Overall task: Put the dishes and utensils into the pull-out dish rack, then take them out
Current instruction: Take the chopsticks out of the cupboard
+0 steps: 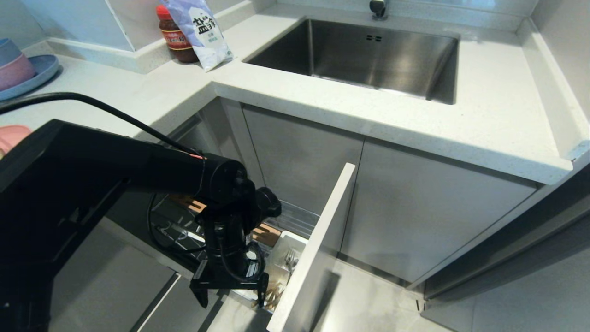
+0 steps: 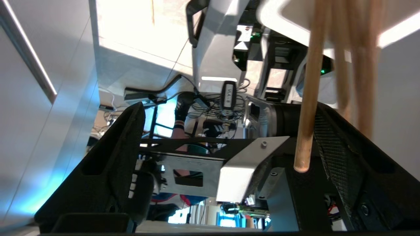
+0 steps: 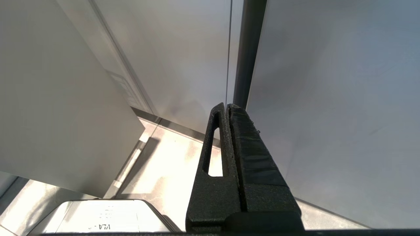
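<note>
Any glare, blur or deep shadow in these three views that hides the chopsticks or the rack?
Head view: the left arm shades the pull-out dish rack, so the chopsticks are dim. Left wrist view: the floor is blown out, and the chopsticks are so close that the farther ones blur between the open left gripper fingers. Right wrist view: only cabinet panels in soft light and a bright floor.

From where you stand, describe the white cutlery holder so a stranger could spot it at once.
Find the steel sink in the pale counter, then drop to the pull-out dish rack open below its left corner. The white cutlery holder sits just inside the rack's pale panel front, beside the open left gripper. It alone is white plastic, with a fork and wooden chopsticks in it.
</note>
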`<state>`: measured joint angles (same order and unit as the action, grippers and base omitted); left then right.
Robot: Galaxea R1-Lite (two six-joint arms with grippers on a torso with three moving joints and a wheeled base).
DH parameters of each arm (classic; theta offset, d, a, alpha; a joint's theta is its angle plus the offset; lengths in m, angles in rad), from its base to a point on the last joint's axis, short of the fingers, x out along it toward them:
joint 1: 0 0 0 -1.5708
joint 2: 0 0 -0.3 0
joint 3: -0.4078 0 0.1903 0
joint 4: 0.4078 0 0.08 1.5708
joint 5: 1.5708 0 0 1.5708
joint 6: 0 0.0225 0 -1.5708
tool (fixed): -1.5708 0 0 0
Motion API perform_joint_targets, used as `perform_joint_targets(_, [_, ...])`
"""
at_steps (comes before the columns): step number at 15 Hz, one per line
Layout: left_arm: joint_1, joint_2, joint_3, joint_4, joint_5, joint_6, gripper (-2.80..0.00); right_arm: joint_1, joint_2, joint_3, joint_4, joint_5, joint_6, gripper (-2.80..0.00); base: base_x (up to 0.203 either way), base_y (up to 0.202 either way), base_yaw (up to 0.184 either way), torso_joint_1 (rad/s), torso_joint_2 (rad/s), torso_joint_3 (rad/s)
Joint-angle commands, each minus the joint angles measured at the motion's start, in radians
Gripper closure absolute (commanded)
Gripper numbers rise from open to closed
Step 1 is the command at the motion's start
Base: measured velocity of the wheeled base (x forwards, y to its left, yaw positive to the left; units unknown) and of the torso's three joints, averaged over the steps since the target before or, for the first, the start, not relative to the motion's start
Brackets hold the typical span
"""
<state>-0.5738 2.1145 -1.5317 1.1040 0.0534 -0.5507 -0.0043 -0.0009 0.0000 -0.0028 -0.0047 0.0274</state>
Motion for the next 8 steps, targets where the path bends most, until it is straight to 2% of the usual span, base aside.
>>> perform_joint_targets(1, [0.021, 0.005, 0.002, 0.008, 0.002, 0.022, -2.8, 0.0, -0.002, 0.002, 0.0, 0.0, 0.0, 0.0, 0.0, 0.0, 0.0, 0.0, 0.0, 0.0])
perform_joint_targets(5, [0.038, 0.027, 0.002, 0.063, 0.002, 0.086, -2.8, 0.0, -0.002, 0.002, 0.0, 0.0, 0.0, 0.0, 0.0, 0.0, 0.0, 0.0, 0.0, 0.0])
perform_joint_targets(8, [0.037, 0.055, -0.005, 0.057, -0.003, 0.086, -2.8, 0.0, -0.002, 0.002, 0.0, 0.0, 0.0, 0.0, 0.0, 0.0, 0.0, 0.0, 0.0, 0.0])
